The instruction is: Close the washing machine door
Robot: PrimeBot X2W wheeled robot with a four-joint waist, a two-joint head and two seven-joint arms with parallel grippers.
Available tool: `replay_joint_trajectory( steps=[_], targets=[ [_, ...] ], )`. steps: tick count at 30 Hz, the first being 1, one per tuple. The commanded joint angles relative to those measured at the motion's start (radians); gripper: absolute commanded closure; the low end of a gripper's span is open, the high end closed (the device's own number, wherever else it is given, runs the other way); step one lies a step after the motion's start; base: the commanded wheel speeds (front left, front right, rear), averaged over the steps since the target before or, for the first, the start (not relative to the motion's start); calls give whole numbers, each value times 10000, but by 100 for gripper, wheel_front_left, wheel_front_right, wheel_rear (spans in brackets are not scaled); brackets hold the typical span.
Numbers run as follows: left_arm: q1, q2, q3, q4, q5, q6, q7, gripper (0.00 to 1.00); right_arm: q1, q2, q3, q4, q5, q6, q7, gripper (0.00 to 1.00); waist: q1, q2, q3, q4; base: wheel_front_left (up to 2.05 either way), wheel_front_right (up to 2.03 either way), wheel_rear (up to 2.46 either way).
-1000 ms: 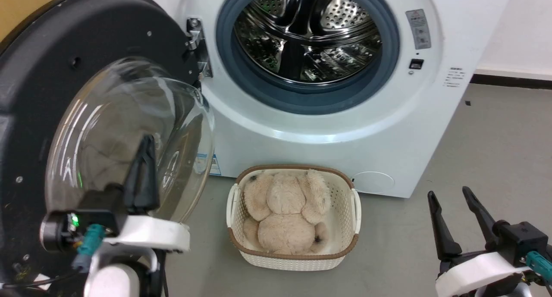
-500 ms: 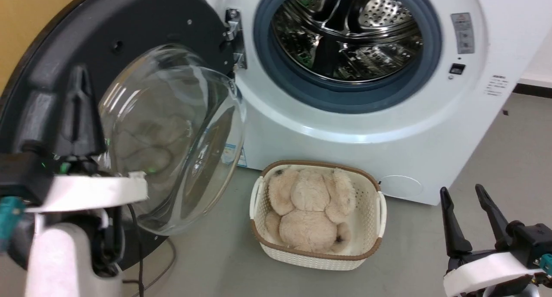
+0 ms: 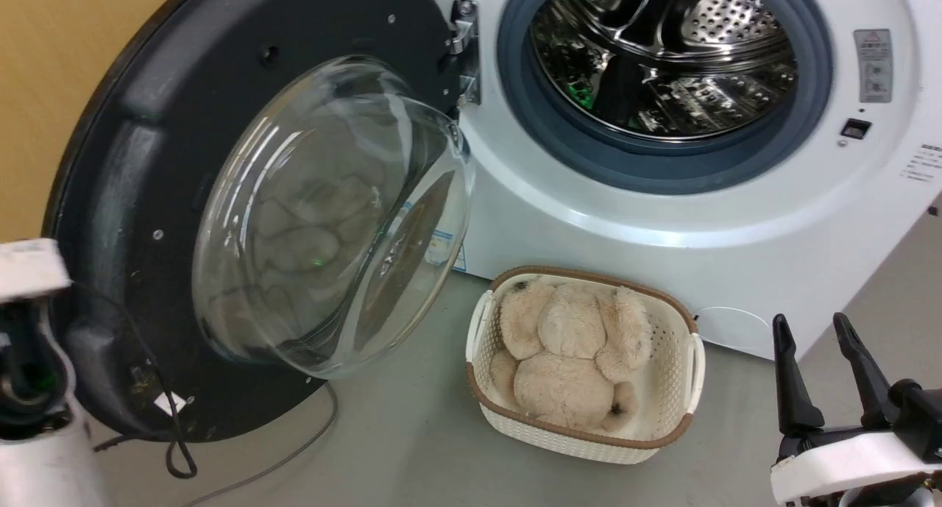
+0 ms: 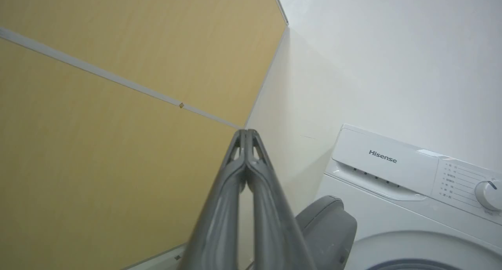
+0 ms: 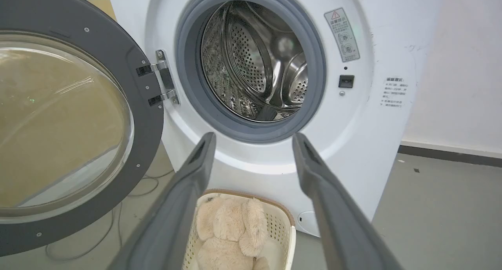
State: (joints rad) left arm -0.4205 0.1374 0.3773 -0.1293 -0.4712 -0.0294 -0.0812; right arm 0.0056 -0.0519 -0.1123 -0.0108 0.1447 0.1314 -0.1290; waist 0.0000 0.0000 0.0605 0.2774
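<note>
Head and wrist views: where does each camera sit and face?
Head view: from the head, down at the white front-loading washing machine and its open round black-framed glass door; right end effector lower right, pale left forearm lower left.
Left wrist view: from that wrist, up at the yellow wall panel; shut left end effector.
Right wrist view: from its wrist, toward perforated steel drum; right end effector open.
Head and right wrist share door, drum.

We're in a laundry corner here: a white front-loading washing machine [image 3: 589, 227] at upper right, a basket [image 3: 589, 437] holding a plush toy [image 3: 563, 382] on bare grey floor [image 3: 412, 433], and a yellow wall panel [image 3: 59, 65] at upper left.
</note>
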Motion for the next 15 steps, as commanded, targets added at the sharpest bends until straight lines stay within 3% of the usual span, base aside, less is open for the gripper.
replay_joint_trajectory(
  steps=[1,9,15],
  targets=[
    [-300,53,280,133,-435,102,134,100,-3,9,-46,5,107,-4,-98,0,0,0,22,101,0,0,0],
    [-387,263,1870,1616,-2562,483,1140,100,-62,10,-172,-13,217,-4,-265,0,0,0,178,440,0,0,0],
    [-74,140,2465,2805,-3897,99,2197,100,-62,11,-294,-5,268,-5,-390,0,0,0,265,655,0,0,0]
  ],
)
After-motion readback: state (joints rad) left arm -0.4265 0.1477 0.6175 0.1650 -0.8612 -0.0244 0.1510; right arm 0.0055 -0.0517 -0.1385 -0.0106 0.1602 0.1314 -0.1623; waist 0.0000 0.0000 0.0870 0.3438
